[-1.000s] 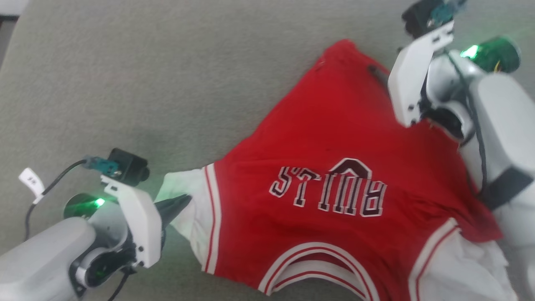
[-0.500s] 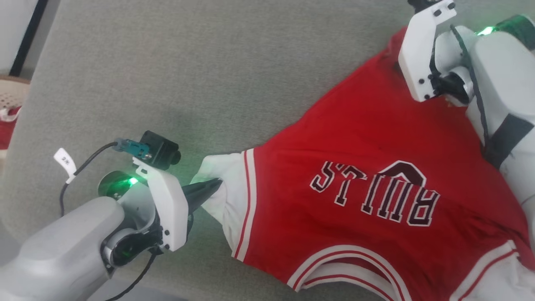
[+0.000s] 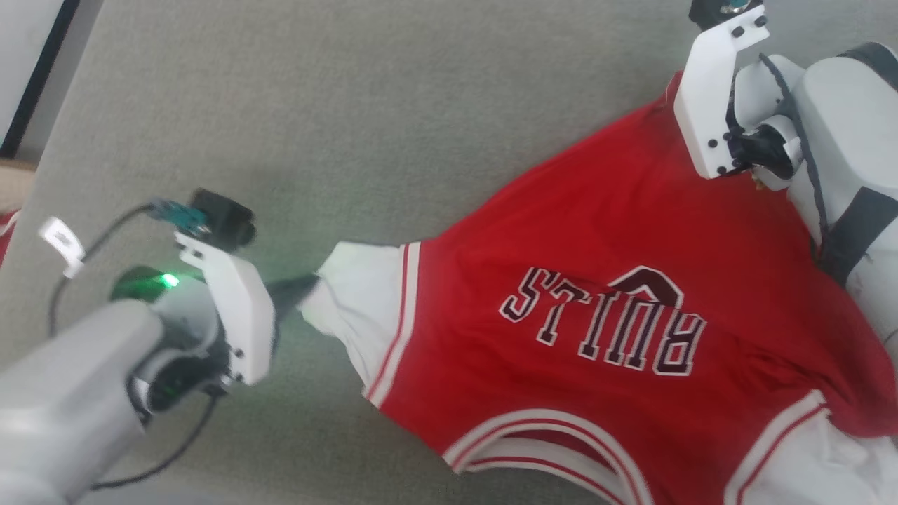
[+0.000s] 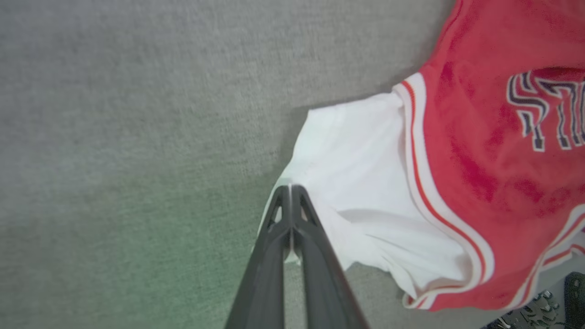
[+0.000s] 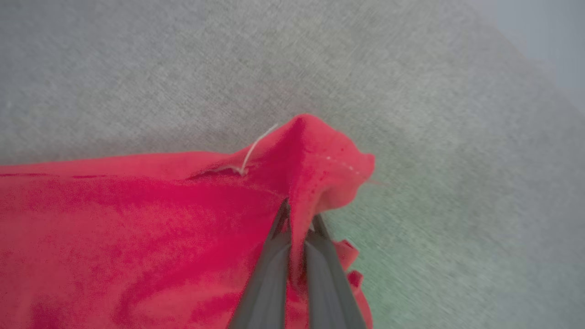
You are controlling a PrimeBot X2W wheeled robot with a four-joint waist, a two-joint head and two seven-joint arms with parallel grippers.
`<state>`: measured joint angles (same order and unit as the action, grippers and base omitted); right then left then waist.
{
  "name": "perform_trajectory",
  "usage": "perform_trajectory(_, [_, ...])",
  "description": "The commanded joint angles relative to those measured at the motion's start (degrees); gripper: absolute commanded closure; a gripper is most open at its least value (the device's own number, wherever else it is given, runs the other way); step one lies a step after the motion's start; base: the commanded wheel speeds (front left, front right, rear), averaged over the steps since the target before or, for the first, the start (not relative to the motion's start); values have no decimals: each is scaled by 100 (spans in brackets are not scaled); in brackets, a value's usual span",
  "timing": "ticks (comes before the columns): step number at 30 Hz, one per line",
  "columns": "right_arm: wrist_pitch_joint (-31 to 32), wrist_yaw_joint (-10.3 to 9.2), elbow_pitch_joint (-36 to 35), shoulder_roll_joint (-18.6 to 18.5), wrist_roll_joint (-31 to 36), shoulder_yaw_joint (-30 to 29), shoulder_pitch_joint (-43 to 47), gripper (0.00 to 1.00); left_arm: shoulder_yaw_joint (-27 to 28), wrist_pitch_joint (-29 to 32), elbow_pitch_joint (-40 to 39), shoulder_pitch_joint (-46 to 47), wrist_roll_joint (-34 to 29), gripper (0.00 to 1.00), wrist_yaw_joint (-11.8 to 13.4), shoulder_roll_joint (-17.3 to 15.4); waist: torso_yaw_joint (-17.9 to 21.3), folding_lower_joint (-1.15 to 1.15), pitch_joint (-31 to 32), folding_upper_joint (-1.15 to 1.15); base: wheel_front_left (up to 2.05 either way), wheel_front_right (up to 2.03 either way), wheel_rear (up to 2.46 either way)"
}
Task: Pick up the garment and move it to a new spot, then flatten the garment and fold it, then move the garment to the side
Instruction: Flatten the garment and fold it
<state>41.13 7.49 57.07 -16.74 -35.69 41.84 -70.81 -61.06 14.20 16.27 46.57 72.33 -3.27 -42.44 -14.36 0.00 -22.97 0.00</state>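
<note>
Stretching over the grey surface [image 3: 351,105] in the head view, the shirt [image 3: 596,266] spans diagonally between both arms. Left wrist view: the left gripper [image 4: 290,192] clenched on the white sleeve [image 4: 356,183] edge. Right wrist view: the right gripper [image 5: 297,219] pinching the red hem corner [image 5: 320,151].

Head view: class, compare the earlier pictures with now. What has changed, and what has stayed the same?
The right end effector has closed on a red corner of the shirt; earlier its fingers were open. The camera has shifted too. The left end effector stays shut on the white sleeve.
</note>
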Motion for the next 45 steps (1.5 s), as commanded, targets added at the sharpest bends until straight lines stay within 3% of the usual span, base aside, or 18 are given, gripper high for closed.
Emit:
perform_trajectory(1, [-92, 1, -78, -30, -73, 32, 18, 100, 53, 64, 2, 140, 66, 100, 60, -79, 198, 0, 201, 0, 0, 0, 0])
perform_trajectory(14, [-769, 0, -1044, -597, -572, 445, 37, 100, 389, 879, -141, 1417, -393, 100, 514, -935, 931, 0, 1161, 0, 0, 0, 0])
perform_trajectory(18, [-845, 0, -1402, -809, -642, 529, 65, 100, 433, 1028, -30, 1841, -618, 100, 610, -1006, 1097, 0, 1439, 0, 0, 0, 0])
perform_trajectory(27, [-957, 0, -1986, -1140, -643, 373, 49, 100, 503, 1273, 483, 2718, -979, 100, 466, -860, 1338, 0, 1722, 0, 0, 0, 0])
perform_trajectory(32, [-1377, 0, -1861, -958, -436, 67, -148, 100, 542, 930, 961, 3222, -1332, 100, 382, -589, 1433, 0, 1506, 0, 0, 0, 0])
perform_trajectory(37, [-2034, 0, -1351, -599, 64, -285, -523, 100, 645, 121, 1598, 3839, -1860, 100, 368, -254, 1497, 0, 1037, 0, 0, 0, 0])
perform_trajectory(38, [-2370, 0, -1092, -433, 328, -452, -752, 100, 707, -309, 1863, 4167, -2083, 100, 362, -105, 1506, 0, 806, 0, 0, 0, 0])
perform_trajectory(42, [-3024, 0, -613, -228, 867, -807, -1197, 100, 784, -957, 2262, 4702, -2424, 100, 399, 89, 1499, 0, 451, 0, 0, 0, 0])
perform_trajectory(45, [-3921, 0, -172, -36, 1559, -1246, -1622, 100, 833, -1693, 2607, 5232, -2790, 100, 418, 249, 1484, 0, 137, 0, 0, 0, 0])
